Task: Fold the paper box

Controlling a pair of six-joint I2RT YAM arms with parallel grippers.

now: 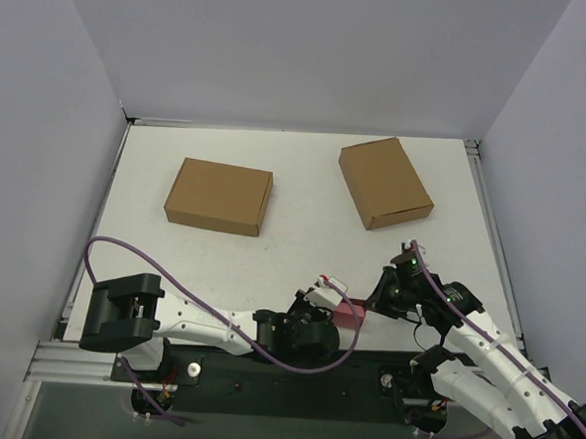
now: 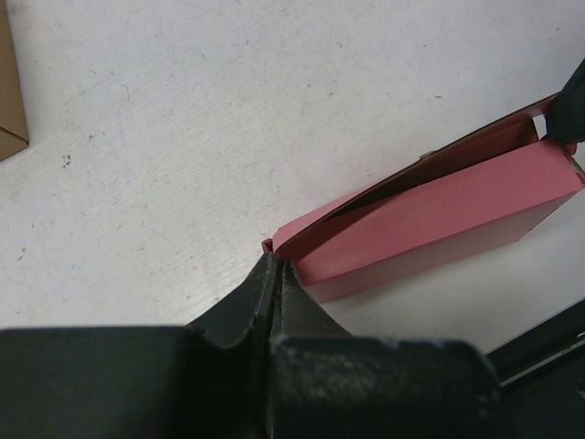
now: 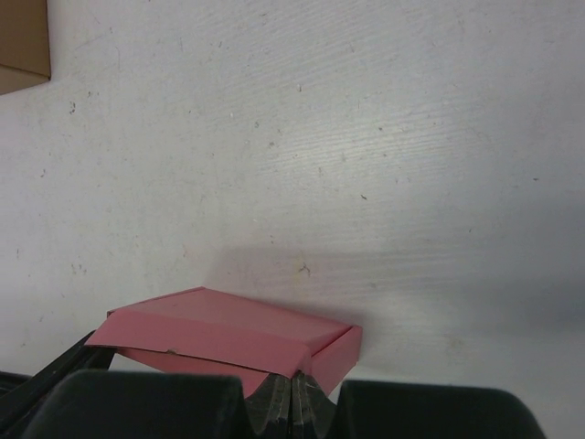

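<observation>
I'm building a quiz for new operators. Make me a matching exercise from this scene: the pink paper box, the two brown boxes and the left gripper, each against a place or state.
1. paper box
2. left brown box
3. right brown box
4. left gripper

A. far side, right, turned askew
B. shut at the pink box's end
C. pink, at the near side
D. far side, left, lying nearly square

Pairs: 1-C, 2-D, 3-A, 4-B
</observation>
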